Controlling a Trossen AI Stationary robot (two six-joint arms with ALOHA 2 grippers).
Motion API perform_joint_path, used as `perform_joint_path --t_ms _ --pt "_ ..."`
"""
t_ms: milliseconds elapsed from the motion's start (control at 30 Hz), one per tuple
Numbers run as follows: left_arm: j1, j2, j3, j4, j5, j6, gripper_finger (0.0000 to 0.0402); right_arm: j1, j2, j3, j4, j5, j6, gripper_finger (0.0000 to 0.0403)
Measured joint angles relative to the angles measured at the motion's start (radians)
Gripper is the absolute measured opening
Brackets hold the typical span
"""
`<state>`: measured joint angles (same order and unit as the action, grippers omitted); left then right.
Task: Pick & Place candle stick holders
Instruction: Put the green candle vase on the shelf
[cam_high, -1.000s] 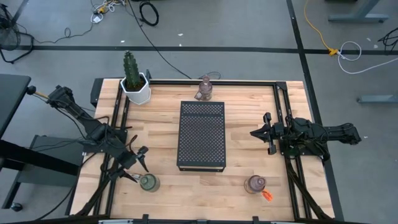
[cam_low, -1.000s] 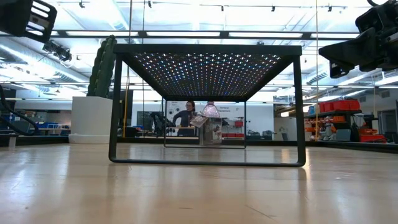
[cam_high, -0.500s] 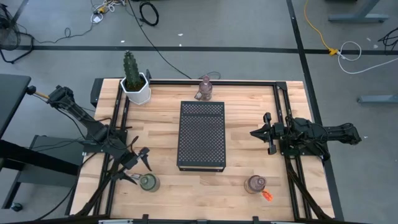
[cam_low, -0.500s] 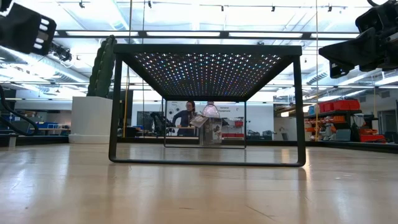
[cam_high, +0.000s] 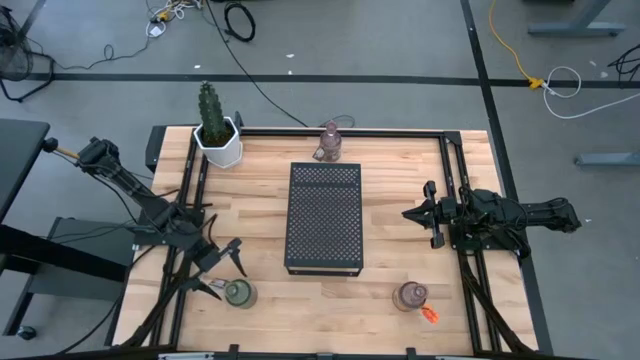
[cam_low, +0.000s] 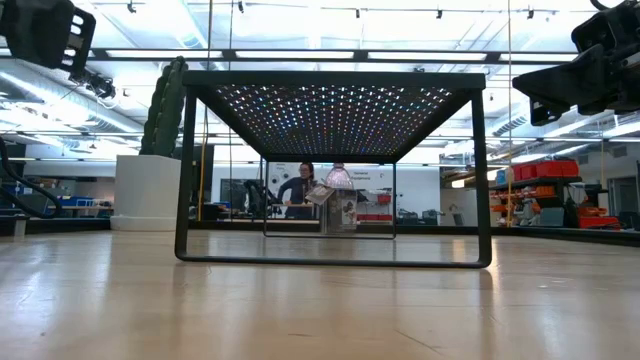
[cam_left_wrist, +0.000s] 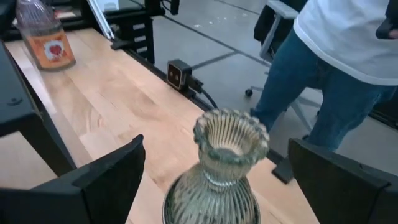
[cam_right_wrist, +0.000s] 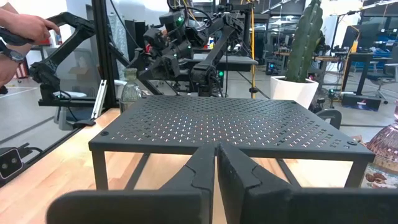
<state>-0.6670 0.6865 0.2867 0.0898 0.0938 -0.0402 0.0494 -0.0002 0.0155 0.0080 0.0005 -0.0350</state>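
Left gripper (cam_high: 222, 267) spread wide beside green holder (cam_high: 238, 293) at table's (cam_high: 260, 190) near left edge, not touching, right gripper (cam_high: 420, 214) pressed together, waiting right of black rack (cam_high: 325, 217)

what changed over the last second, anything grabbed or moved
The left gripper spread its fingers wide to either side of the green holder, without gripping it. The right gripper stayed shut beside the black rack; both pink holders stayed put.
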Motion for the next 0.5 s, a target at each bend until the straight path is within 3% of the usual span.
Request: perform_joint_path --t_ms 500 --pt "0.0 0.033 0.0 0.068 -0.03 0.001 0.0392 0.0 0.0 0.0 0.0 0.0 0.0 0.0023"
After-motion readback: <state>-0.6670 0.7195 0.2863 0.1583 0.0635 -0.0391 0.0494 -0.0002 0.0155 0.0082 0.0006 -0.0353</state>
